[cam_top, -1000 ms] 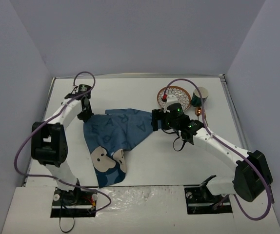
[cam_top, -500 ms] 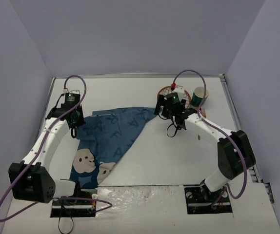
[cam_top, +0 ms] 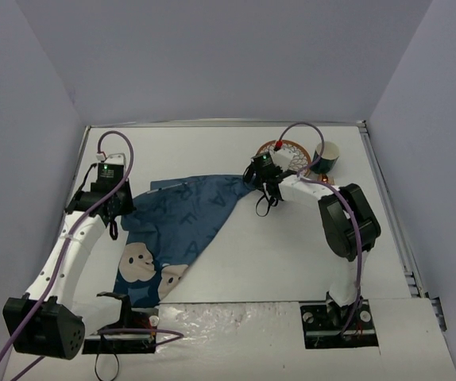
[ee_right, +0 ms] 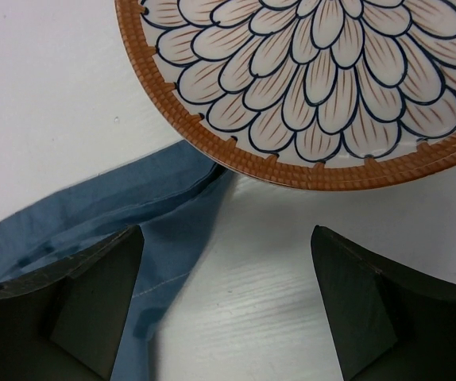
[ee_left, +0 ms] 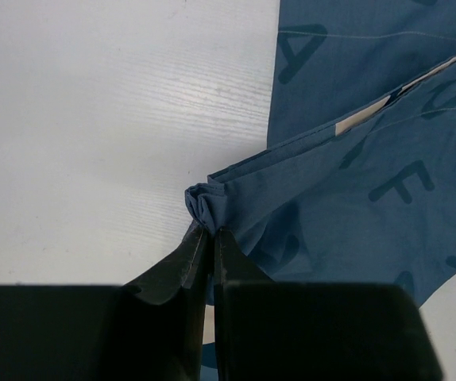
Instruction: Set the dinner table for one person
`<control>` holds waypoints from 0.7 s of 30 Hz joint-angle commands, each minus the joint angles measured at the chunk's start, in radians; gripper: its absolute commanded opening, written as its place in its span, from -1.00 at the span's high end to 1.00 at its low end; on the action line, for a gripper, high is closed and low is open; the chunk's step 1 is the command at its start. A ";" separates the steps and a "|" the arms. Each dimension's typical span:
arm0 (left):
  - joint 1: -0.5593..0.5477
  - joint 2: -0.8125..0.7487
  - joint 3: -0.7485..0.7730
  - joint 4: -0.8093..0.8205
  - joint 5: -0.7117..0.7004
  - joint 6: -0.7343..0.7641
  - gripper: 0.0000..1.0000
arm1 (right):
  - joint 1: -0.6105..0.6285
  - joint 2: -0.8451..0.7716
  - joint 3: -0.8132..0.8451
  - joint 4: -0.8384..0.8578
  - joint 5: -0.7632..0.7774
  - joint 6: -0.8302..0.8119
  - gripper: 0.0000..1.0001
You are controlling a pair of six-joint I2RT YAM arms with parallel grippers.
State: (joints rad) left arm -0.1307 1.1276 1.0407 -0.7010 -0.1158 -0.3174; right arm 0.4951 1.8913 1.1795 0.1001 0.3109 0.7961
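1. The white, flat, rectangular dinner-table worktop [cam_top: 291,262] spreads beneath both arms and carries everything.
2. The left claw [ee_left: 210,242] is clamped tight on a bunched edge of the blue cloth placemat [cam_top: 188,214], printed with letters and bear faces, at the worktop's left.
3. The right claw [ee_right: 226,262] gapes wide and grips nothing, above the placemat's far corner, which seems to touch the orange-rimmed petal-patterned plate [ee_right: 315,71].

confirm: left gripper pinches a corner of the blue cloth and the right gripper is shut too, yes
No: the right gripper is open, jaws wide apart by the plate, as the right wrist view shows. The left gripper does pinch a corner of the blue cloth.
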 commanded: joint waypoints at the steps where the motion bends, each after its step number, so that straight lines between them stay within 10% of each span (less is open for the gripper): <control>1: -0.001 -0.045 -0.008 0.010 0.017 -0.006 1.00 | 0.016 0.010 0.067 0.039 0.114 0.137 -0.66; 21: -0.001 -0.163 -0.076 -0.019 0.009 -0.037 1.00 | 0.008 0.140 0.106 0.074 0.098 0.242 -0.42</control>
State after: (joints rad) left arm -0.1307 0.9887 0.9600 -0.7214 -0.0896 -0.3418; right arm 0.5112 2.0147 1.2570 0.1423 0.3794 0.9983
